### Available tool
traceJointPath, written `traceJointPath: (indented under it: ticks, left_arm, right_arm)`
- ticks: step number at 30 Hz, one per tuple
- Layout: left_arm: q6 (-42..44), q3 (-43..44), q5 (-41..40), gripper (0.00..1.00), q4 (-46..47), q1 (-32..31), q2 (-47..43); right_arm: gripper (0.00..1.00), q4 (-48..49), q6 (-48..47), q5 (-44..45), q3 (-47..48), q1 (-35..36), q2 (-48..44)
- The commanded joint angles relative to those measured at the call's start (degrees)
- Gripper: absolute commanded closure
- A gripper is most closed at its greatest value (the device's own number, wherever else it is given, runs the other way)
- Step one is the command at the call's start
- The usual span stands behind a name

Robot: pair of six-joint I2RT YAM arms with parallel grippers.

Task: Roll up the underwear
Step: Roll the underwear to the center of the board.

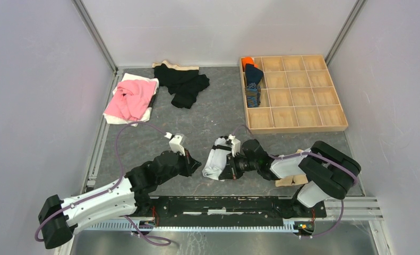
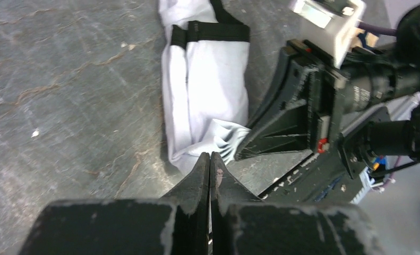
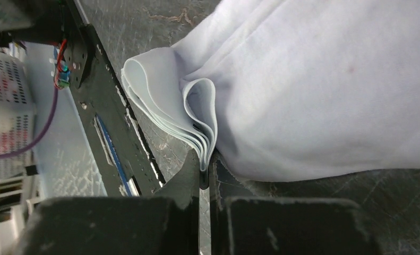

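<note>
Nearest, the two arms rise from a black rail [image 1: 223, 204] along the worktop's [image 1: 207, 117] near edge and lean in toward each other. The left end effector [image 1: 193, 164] [image 2: 210, 156] has its fingers pressed flat together with nothing between them. Its tips hover in the air, short of the white brief's left side.

The right end effector [image 1: 232, 162] [image 3: 205, 166] comes in from the other side and pinches the brief's near end. In its wrist view several thin layers of white cloth curl into a fold and run down between the closed fingertips.

The white brief lies on the grey worktop between the two end effectors, just beyond the rail. It is folded into a long narrow strip running away from the arms, with its black trim [image 2: 213, 31] across the far end.

Farther back on the right stands a wooden tray [image 1: 298, 129] divided into square compartments. A navy brief [image 1: 253, 87] with thin stripes lies along its left column, and an orange cloth [image 1: 248, 62] sits in the far-left corner compartment.

At the far left, well apart from the tray, black garments [image 1: 183, 82] lie in a heap. Beside them a pink garment [image 1: 130, 98] rests on a white cloth [image 1: 112, 118].
</note>
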Motion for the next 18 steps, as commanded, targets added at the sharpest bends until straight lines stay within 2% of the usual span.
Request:
traceJointPath:
  ticks: [1,6,10,14,18]
  left_arm:
    - [4.8,-0.5,4.7,0.98,6.3,-0.4,-1.3]
    - [7.7,-2.2,10.8,0.98,11.7,-1.2,-2.8]
    - [10.0,-2.8,17.0,0.98,16.2,-2.4,1.6]
    - [11.5,-2.3,15.5,0.98,19.9,-7.4,7.5]
    - [10.8,-2.6,12.4,0.98,26.3,-9.5,13.3]
  right_arm:
    - [1.00,-4.2,6.8,-1.0,0.6,-2.4,2.2]
    - [1.00,-4.7,9.7,-2.2,0.1,-4.9,3.7]
    - [1.00,-5.5,10.0,-2.5,0.6,-5.5,4.9]
    - [0.99,-5.8,9.7,-2.8,0.8,-5.8,5.1]
    - [0.99,-6.3,9.1,-2.8,0.7,-5.8,5.0]
